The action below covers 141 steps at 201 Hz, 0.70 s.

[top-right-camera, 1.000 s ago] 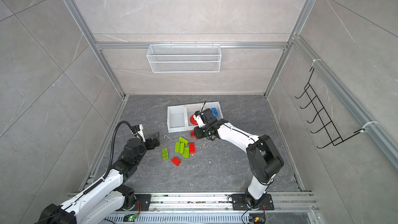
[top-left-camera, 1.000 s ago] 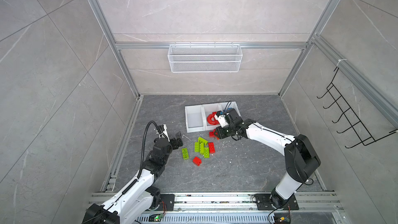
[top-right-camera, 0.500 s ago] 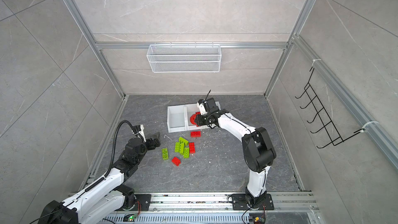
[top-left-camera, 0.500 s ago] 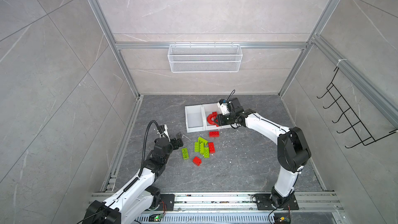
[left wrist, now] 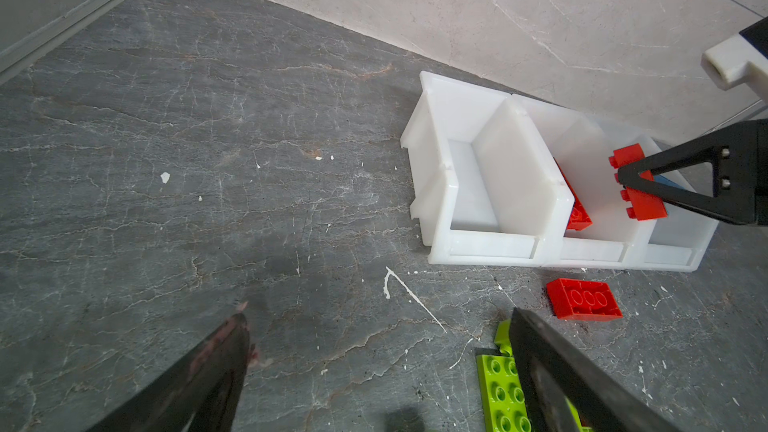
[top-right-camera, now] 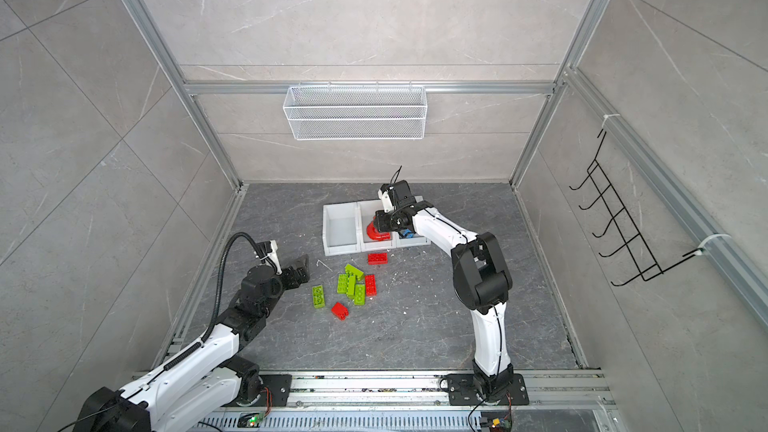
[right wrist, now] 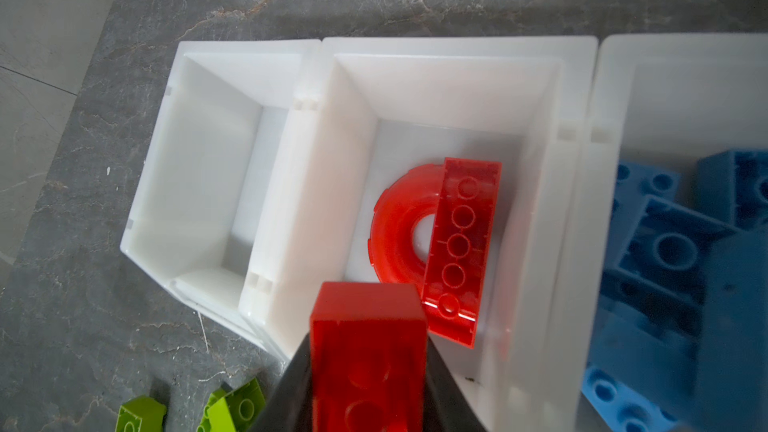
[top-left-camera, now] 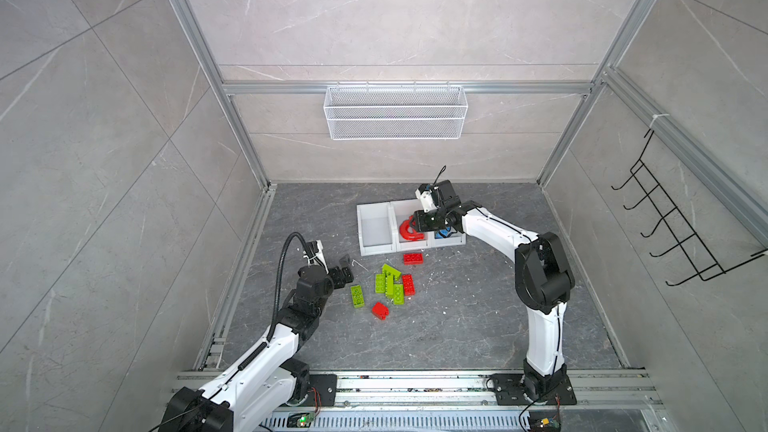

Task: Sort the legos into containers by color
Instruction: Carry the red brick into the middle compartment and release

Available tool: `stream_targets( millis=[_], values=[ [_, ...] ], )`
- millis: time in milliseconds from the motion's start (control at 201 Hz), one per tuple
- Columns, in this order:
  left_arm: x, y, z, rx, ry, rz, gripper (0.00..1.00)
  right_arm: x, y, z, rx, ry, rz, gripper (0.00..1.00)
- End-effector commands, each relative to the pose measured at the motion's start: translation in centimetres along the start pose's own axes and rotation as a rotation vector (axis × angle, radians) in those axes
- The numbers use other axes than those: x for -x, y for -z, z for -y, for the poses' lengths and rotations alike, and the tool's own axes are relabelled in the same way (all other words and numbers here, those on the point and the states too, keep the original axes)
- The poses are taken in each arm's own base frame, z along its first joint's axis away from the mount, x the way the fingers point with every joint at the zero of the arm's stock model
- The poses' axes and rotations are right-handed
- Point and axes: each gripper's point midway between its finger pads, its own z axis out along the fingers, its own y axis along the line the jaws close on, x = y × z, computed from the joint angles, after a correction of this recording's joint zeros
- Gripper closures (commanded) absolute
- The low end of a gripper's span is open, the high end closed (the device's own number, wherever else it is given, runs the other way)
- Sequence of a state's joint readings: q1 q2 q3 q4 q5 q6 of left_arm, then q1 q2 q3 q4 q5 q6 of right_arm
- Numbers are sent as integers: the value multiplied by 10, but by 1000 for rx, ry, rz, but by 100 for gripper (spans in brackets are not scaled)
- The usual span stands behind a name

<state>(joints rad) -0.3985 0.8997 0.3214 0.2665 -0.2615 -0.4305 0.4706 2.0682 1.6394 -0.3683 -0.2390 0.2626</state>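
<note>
My left gripper (left wrist: 378,315) hung near, jaws apart, beside loose green bricks (top-left-camera: 388,284) on the floor (top-left-camera: 457,326). Farther back, my right gripper (left wrist: 629,184) was clamped on a red brick (right wrist: 368,351) above the middle bin (right wrist: 457,45) holding a red arch (right wrist: 395,222).

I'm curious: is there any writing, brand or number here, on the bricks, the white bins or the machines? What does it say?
No readable text in any view.
Held red brick: no lettering legible.
White bins: plain, no label.
Blue bricks and green bricks: nothing legible.
Small circuit board by the front rail: too small to read.
</note>
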Motion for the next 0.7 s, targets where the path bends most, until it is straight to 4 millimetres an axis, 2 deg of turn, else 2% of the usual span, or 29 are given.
stream_targets(
  millis=[0,209,344,428,602,697],
  values=[
    [24,1,6,-11,1,65,1,1,-11,5,-18,-21,-16,88],
    [23,1,5,-7,2,67,1,-5,-27,12,-29,-31,-39,85],
    [26,4,6,-13,4,74,1,-8,-30,12,-25,-38,-47,80],
    [27,6,4,-8,6,88,1,-6,-26,9,-21,-34,-42,69],
    [25,4,5,-9,5,76,1,1,-9,5,-26,-16,-15,56],
    [25,3,5,-10,5,72,1,5,11,-5,-14,-18,28,54]
  ],
)
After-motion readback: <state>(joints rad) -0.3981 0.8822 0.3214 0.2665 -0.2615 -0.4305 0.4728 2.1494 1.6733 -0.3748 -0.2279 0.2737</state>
